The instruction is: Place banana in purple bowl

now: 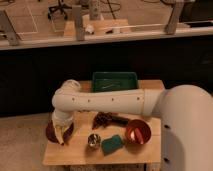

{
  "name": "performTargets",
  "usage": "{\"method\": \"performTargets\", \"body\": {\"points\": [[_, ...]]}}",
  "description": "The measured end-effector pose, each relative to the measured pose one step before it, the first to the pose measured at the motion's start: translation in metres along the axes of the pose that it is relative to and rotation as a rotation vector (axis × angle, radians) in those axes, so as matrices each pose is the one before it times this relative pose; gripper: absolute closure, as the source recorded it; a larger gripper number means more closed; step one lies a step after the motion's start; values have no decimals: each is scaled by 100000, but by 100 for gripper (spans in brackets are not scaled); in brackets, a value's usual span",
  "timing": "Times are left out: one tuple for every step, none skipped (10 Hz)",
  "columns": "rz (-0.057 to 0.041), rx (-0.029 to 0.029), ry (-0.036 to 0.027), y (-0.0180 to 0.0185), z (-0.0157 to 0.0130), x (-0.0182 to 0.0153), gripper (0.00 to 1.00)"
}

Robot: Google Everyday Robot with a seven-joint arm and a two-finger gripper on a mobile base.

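The purple bowl [50, 132] sits at the front left of the small wooden table [80, 155]. My white arm reaches across from the right and bends down over it. My gripper [62, 135] hangs right above the bowl, covering most of it. It is opening to release the pale yellow banana [63, 138], which hangs nearly upright with its lower end at the bowl's front rim.
A green tray [115, 81] stands at the back of the table. A reddish-orange bowl [137, 131] with an orange stick, a teal sponge [112, 144], a small metal cup [93, 140] and a dark object [105, 120] lie at the centre and front right.
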Motion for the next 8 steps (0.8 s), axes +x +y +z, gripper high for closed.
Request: {"method": "performTargets", "body": {"points": [[1088, -349, 1068, 19, 169, 646, 44], [2057, 664, 1380, -82, -24, 876, 33], [1627, 566, 1383, -77, -125, 593, 25], [665, 281, 1075, -276, -55, 311, 20], [460, 63, 676, -141, -35, 270, 20], [757, 114, 387, 9, -72, 295, 20], [2322, 102, 414, 332, -75, 429, 20], [2847, 243, -148, 274, -99, 383, 20]]}}
